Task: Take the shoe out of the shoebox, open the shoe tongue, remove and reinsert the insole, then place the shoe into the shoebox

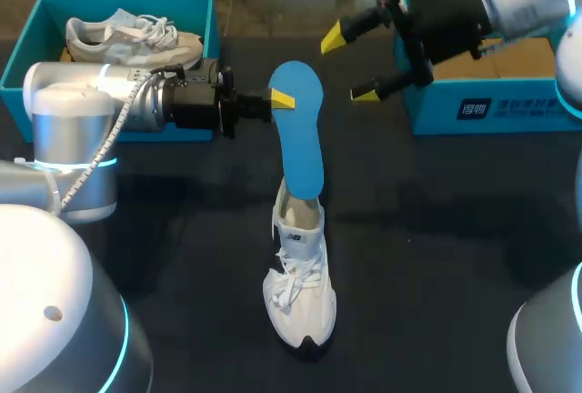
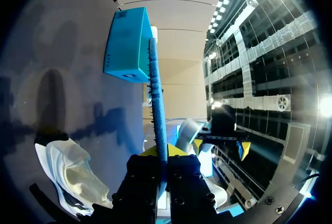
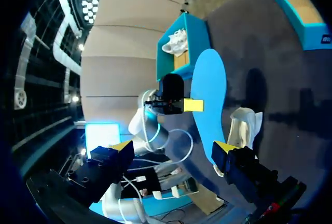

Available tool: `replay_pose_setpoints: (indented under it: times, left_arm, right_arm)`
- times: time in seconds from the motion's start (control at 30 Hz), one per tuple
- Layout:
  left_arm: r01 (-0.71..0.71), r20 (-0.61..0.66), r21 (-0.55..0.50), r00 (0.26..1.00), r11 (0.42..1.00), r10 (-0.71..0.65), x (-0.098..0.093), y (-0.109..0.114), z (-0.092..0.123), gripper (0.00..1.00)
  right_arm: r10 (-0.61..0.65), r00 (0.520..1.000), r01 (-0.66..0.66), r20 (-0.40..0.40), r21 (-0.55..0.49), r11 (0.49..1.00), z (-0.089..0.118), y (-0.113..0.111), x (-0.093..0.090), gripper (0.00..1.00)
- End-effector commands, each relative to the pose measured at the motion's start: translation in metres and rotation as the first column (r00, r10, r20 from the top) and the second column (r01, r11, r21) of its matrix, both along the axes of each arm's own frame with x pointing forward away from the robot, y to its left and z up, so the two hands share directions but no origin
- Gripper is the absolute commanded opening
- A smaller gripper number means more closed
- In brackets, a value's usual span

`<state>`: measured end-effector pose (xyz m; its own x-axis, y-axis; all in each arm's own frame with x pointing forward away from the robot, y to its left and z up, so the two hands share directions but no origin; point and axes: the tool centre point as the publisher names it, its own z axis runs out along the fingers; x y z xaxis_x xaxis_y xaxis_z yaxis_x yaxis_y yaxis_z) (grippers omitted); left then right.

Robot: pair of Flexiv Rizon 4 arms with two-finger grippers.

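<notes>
A white shoe [image 1: 298,288] lies on the dark table, toe toward the front edge. A blue insole [image 1: 300,143] stands up out of its heel opening, lower end in or at the collar. My left gripper [image 1: 282,99] is shut on the insole's upper edge. From the left wrist, the insole [image 2: 157,105] shows edge-on between the fingers of that gripper [image 2: 162,154], the shoe [image 2: 72,175] below it. My right gripper [image 1: 349,66] hangs open, right of the insole's top, holding nothing. In the right wrist view this gripper [image 3: 174,149] faces the insole [image 3: 210,92].
A teal shoebox [image 1: 18,61] at the back left holds a second white shoe [image 1: 136,38]. Another teal box [image 1: 491,106] stands at the back right, under my right arm. The left arm's body lies in front of the left shoebox.
</notes>
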<state>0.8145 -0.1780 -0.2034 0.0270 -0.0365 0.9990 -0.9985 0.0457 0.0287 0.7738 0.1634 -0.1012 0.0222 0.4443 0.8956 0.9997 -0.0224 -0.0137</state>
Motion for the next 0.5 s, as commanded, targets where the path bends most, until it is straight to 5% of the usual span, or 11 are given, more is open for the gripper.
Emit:
replay_pose_setpoints:
  times: [0.03, 0.23, 0.5]
  left_arm:
    - [-0.003, 0.000, 0.002, 1.000, 1.000, 0.003, -0.001, 0.000, 0.000, 0.00]
    - [-0.003, 0.000, 0.002, 1.000, 1.000, 0.003, -0.001, 0.000, 0.000, 0.00]
    - [-0.019, 0.169, -0.048, 0.985, 0.999, 0.027, 0.001, 0.013, 0.008, 0.00]
  right_arm:
    - [-0.001, 1.000, -0.003, 0.009, 0.401, 0.916, -0.009, 0.002, 0.002, 1.00]
    - [0.000, 1.000, -0.001, 0.002, 0.411, 0.912, -0.013, 0.002, 0.005, 1.00]
    - [-0.003, 1.000, 0.006, -0.008, 0.415, 0.910, -0.015, 0.001, 0.005, 1.00]
